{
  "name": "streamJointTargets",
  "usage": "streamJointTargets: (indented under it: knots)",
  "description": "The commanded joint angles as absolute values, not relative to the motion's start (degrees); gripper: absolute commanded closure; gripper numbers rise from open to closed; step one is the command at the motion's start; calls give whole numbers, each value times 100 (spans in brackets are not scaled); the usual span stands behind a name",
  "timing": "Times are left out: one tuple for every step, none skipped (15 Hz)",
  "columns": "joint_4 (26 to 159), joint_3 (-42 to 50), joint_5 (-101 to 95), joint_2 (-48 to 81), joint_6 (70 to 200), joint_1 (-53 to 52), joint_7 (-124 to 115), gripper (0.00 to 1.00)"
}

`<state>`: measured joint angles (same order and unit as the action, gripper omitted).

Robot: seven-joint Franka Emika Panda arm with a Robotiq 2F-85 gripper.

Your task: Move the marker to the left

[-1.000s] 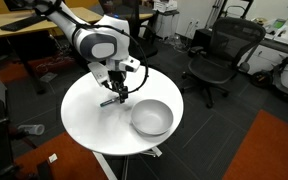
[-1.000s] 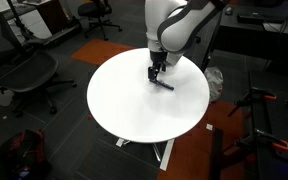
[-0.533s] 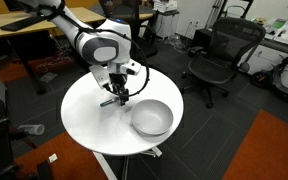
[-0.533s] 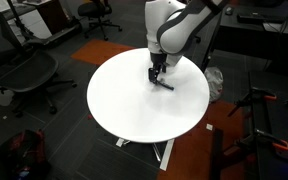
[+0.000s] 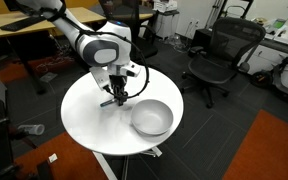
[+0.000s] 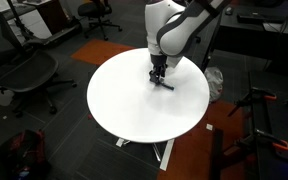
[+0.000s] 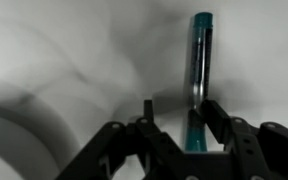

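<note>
The marker (image 7: 200,60), a thin teal-blue pen with a darker end, lies flat on the white round table (image 5: 84,125). In the wrist view it runs away from the camera and passes between my fingers. My gripper (image 7: 177,108) is down at the table over the marker's near end. One finger (image 7: 212,115) is right against the pen and the other finger (image 7: 146,108) stands a gap away, so the jaws are open around it. Both exterior views show the gripper (image 5: 116,96) (image 6: 158,75) low over the marker (image 6: 165,85).
A round grey bowl (image 5: 151,117) sits on the table close beside the gripper. Office chairs (image 5: 216,60) (image 6: 24,75) and desks stand around the table (image 6: 134,115).
The gripper has settled a touch lower over the marker. The marker lies where it was.
</note>
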<state>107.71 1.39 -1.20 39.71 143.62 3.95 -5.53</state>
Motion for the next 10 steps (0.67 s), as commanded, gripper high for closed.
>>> streamJointTargets:
  knots:
    - [10643, 161, 7, 4009, 14202, 390, -425, 73]
    - [10641, 161, 6, 4010, 14199, 389, -425, 81]
    - [10637, 163, 2, 4012, 14195, 386, -426, 88]
    - [10633, 167, -3, 4013, 14191, 381, -429, 95]
    - [10641, 179, -17, 3994, 14183, 367, -445, 100]
    - [10678, 191, -32, 3923, 14202, 346, -467, 98]
    - [10705, 188, -36, 3857, 14216, 335, -469, 95]
    - [10739, 193, -71, 3763, 14231, 306, -462, 95]
    - [10774, 213, -143, 3649, 14236, 249, -451, 95]
    - [10778, 231, -214, 3568, 14227, 195, -446, 95]
